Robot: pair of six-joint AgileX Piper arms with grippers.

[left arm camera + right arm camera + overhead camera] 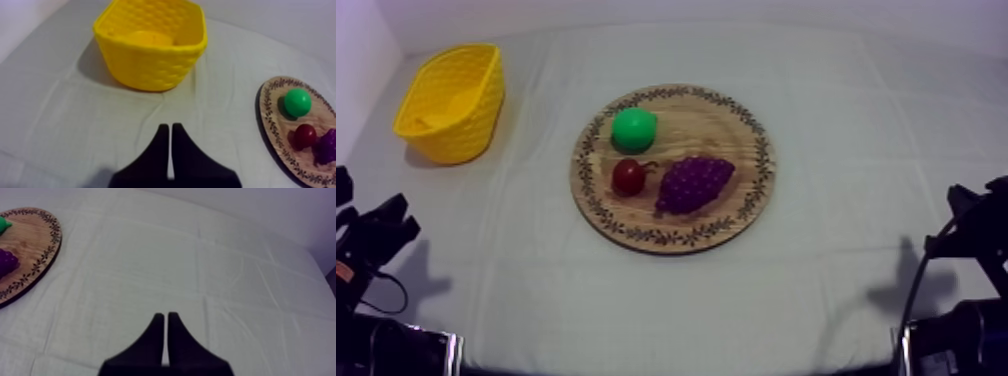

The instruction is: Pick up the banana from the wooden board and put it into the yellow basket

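Left tool (167, 126), closed, faces the basket (150, 65) holding the banana (148, 39).

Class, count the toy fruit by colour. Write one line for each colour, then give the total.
Green: 1, the pear
Red: 1, the small red fruit
Purple: 1, the bunch of grapes
Yellow: 1, the banana, in the yellow basket
Total: 4

Green fruit (634, 129), small red fruit (629, 177) and grapes (693, 183) lie clustered.
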